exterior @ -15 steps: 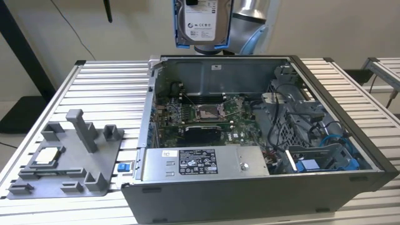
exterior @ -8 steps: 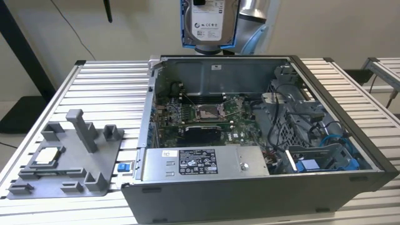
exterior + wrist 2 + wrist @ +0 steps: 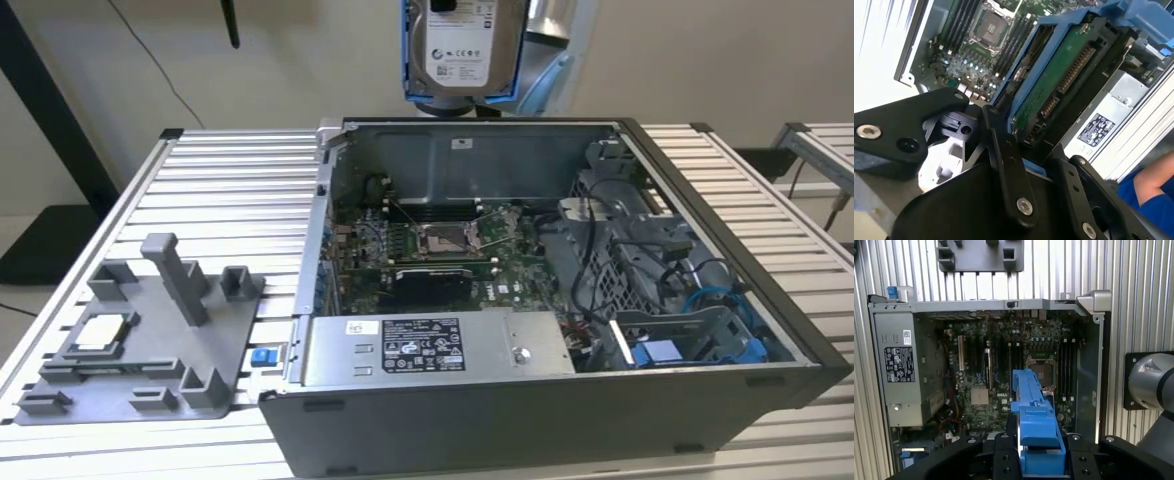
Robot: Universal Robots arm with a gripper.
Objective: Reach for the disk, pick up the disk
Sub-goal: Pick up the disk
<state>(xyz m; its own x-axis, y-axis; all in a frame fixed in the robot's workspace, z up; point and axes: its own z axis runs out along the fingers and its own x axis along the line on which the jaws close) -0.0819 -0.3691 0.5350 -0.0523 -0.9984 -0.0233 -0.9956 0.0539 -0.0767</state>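
Closest to us in the second wrist view, the black gripper (image 3: 1026,150) is clamped on the disk (image 3: 1054,90), its fingers (image 3: 1009,170) pressed against the blue caddy edge, with the drive's green circuit board and connector facing the lens. In the first wrist view we see the same blue caddy (image 3: 1035,420) standing between the gripper's black links, high above the open computer case (image 3: 1004,305) and its motherboard (image 3: 1019,370).

In the exterior view, the case (image 3: 534,440) lies on a ribbed aluminium table (image 3: 227,190), with a grey fixture tray (image 3: 147,340) beside it toward the exterior view's left. A plain pale wall (image 3: 694,50) stands behind. The arm (image 3: 547,60) hangs over the case's far edge, holding the disk (image 3: 462,45) upright, label toward us, well clear of the case.
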